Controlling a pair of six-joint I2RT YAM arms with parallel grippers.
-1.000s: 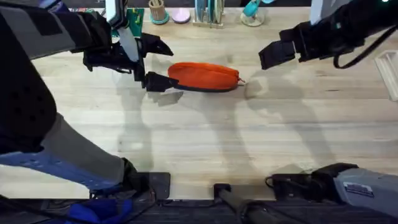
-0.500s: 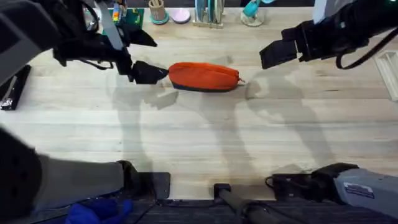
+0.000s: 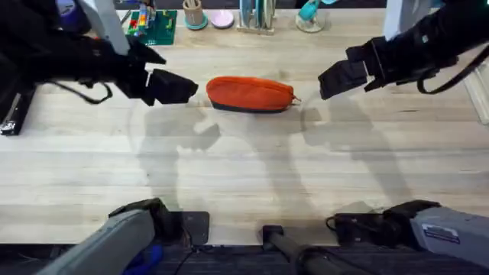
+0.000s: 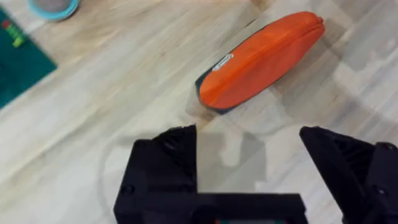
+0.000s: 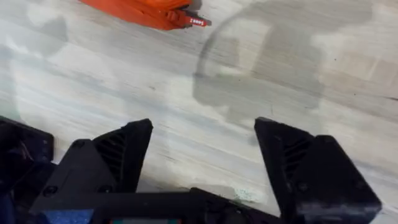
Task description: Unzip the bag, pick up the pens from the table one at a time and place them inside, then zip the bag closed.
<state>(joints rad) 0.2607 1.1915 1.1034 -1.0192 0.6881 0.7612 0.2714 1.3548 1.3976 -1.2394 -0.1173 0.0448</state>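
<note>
Progress appears late or not begun: the bag (image 3: 250, 94) lies closed on the table (image 3: 252, 168), no pens lie on the bare wood, so whether they are inside cannot be told. Bag rests at the far middle, long axis running left to right, zipper pull (image 5: 194, 21) at the right-hand end. Left gripper (image 4: 249, 162) and right gripper (image 5: 202, 155) hover beside either end, jaws spread wide, holding nothing.

Bare table (image 3: 252, 168) all round bag (image 3: 250, 94); desk clutter (image 3: 229, 15) behind
</note>
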